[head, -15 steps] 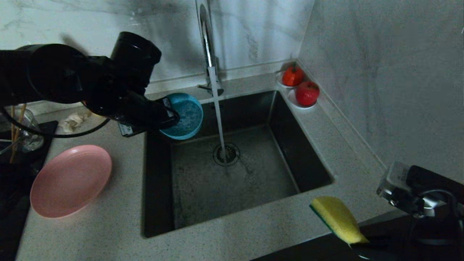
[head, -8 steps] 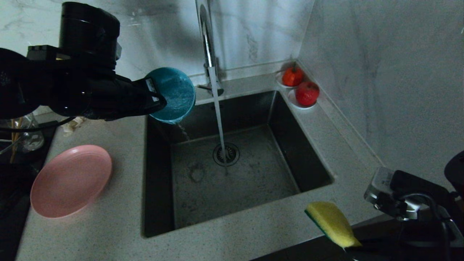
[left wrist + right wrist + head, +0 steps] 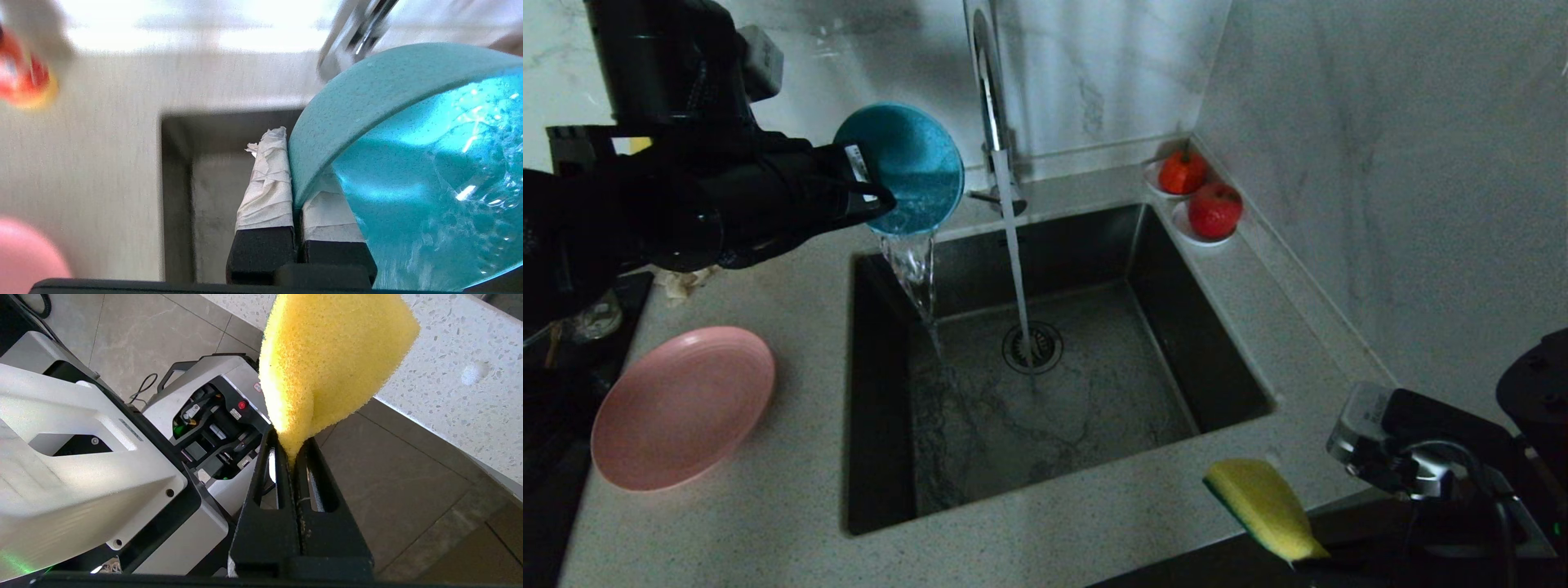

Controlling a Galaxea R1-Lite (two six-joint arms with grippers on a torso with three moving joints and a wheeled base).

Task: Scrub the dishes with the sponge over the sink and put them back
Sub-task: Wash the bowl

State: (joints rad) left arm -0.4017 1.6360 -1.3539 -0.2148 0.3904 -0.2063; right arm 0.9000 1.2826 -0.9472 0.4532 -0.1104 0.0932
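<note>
My left gripper point(image 3: 872, 194) is shut on the rim of the teal bowl point(image 3: 907, 167). It holds the bowl tipped on edge above the sink's point(image 3: 1094, 425) back left corner, and water spills from the bowl into the basin. In the left wrist view the taped fingers point(image 3: 267, 179) pinch the bowl's point(image 3: 408, 171) wall. The pink plate point(image 3: 682, 406) lies on the counter left of the sink. At the front right, my right gripper point(image 3: 291, 451) is shut on the yellow sponge point(image 3: 1262, 506), held off the counter's front edge. The chopsticks are hidden behind the left arm.
The faucet point(image 3: 992, 106) runs a thin stream onto the drain strainer point(image 3: 1031, 347). Two red fruits point(image 3: 1214, 210) on white saucers sit at the sink's back right corner. A beige paper wad point(image 3: 682, 282) lies behind the plate. A wall closes the right side.
The left arm has lifted and rolled the bowl from near level over the sink's corner to steeply tipped, and water now pours out. The right gripper with the sponge has drifted slightly left.
</note>
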